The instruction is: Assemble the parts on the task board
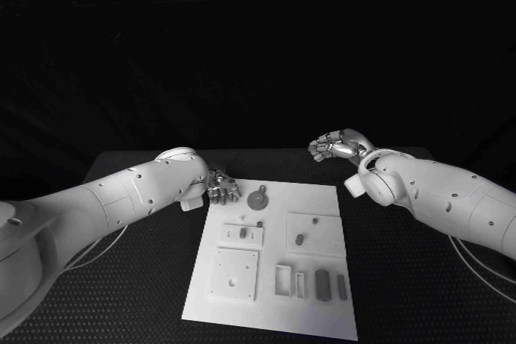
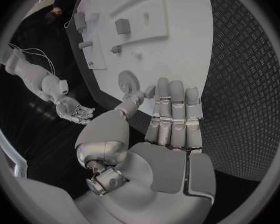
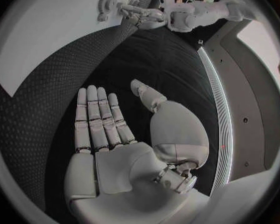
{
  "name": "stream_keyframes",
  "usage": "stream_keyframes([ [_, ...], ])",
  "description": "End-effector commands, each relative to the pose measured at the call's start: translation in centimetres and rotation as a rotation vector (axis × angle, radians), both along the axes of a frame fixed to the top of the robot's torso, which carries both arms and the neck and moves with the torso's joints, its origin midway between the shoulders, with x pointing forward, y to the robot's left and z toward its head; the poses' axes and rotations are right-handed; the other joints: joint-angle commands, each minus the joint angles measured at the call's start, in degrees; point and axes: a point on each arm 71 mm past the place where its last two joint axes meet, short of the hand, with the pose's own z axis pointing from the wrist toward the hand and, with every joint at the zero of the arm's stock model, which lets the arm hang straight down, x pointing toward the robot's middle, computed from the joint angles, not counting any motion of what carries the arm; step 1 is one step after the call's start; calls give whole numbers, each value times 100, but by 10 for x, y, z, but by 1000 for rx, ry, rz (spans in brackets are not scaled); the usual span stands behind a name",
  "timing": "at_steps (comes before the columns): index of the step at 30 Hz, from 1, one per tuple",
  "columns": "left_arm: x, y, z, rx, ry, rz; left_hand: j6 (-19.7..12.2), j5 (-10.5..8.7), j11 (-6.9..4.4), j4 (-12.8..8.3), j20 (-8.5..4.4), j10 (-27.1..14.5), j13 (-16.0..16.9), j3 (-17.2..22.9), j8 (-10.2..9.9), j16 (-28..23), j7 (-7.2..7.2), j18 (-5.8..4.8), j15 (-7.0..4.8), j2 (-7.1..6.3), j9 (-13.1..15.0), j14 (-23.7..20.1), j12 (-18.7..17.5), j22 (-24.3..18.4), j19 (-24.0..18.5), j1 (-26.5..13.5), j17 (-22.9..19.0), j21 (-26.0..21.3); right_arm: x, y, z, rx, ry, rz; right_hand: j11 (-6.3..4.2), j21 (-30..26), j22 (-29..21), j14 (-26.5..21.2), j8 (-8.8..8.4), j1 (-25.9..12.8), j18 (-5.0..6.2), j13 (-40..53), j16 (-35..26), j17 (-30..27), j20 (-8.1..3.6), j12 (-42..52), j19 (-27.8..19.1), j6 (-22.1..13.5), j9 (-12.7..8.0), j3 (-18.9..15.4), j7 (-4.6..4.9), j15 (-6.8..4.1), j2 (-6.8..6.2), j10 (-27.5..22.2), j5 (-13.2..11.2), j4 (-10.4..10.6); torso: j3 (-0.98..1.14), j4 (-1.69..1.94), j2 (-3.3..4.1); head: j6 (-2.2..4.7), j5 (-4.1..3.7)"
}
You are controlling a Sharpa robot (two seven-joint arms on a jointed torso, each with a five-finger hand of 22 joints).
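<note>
Here, left hand (image 1: 221,187) flat, right hand (image 3: 115,134) flat, empty

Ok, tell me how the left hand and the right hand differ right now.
The left hand sits at the task board's far left corner, its fingers reaching close to the gear; the right hand is off the board, above the black table beyond the far right corner. The left hand is low by the board; the right appears raised. Both hold nothing, with fingers extended.

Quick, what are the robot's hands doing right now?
Left hand: open, holding nothing, fingers straight beside the gear.
Right hand: open, holding nothing.
</note>
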Motion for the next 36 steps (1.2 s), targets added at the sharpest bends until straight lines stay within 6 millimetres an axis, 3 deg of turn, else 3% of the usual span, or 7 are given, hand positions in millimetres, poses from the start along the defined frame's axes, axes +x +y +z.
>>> stream_keyframes([
  [1,0,0,-1,-16,-1,3,71,-21,-9,-83,-341,50,4,10,40,36,-11,-37,-11,142,5,61,9,13,47,66,14,32,-1,2,1,1,-6,14,4,-20,7,19,37,27,-96,-1,-33,-4,1,-40,-15,-39,-7,2,-4,32,-6,42,14,-28,0,-3,-1,7,7],
  [8,0,2,-1,-27,-2,11,162,-18,-33,-260,-346,121,-14,75,99,38,-40,-41,-12,302,-18,88,-40,35,60,301,35,24,-1,1,0,1,-5,14,5,-21,8,20,38,26,-96,-1,-33,-4,2,-41,-14,-39,-9,1,-3,32,-7,44,15,-28,-4,1,1,3,3],
  [19,1,8,1,-92,-27,62,277,-2,-65,-268,-348,271,-43,103,162,54,-78,-52,-15,348,-66,164,-108,69,77,512,63,14,-1,0,0,0,-4,12,6,-23,11,20,42,18,-96,-1,-33,-4,4,-43,-12,-39,-13,-4,-2,32,-8,46,17,-22,-6,3,-4,0,6],
  [23,-1,10,2,-124,-23,77,540,195,-181,-276,-455,605,25,38,260,265,-191,-6,-165,336,-69,446,-21,172,331,429,181,172,-1,-1,0,-1,-4,10,6,-24,12,20,43,15,-96,-1,-33,-4,4,-44,-12,-40,-14,-5,-3,32,-8,47,19,-21,-8,3,-3,0,4],
  [31,-12,14,5,-190,-2,96,663,310,-225,-281,-518,726,84,66,257,384,-235,-4,-225,285,-47,515,12,254,404,469,256,245,-1,-5,0,-3,-5,3,5,-28,15,19,46,1,-97,-2,-35,-4,6,-48,-11,-42,-19,-11,-3,32,-10,47,24,-12,-4,14,-9,1,5],
  [34,-19,15,11,-211,1,93,743,765,-250,-280,-546,801,120,73,270,442,-262,-8,-250,226,-20,564,30,294,455,440,289,282,-1,-6,1,-4,-5,1,5,-29,15,19,46,0,-96,-2,-35,-4,6,-48,-11,-42,-19,-12,-3,32,-10,47,25,-11,-4,17,-9,-1,8],
  [36,-24,16,15,-216,-1,85,767,857,-260,-284,-560,832,133,72,270,460,-272,-5,-261,210,-11,585,37,310,477,428,298,297,-1,-7,1,-4,-5,-1,4,-29,15,19,47,-1,-96,-2,-35,-4,6,-49,-11,-42,-20,-12,-4,32,-12,47,25,-10,-3,16,-6,1,13],
])
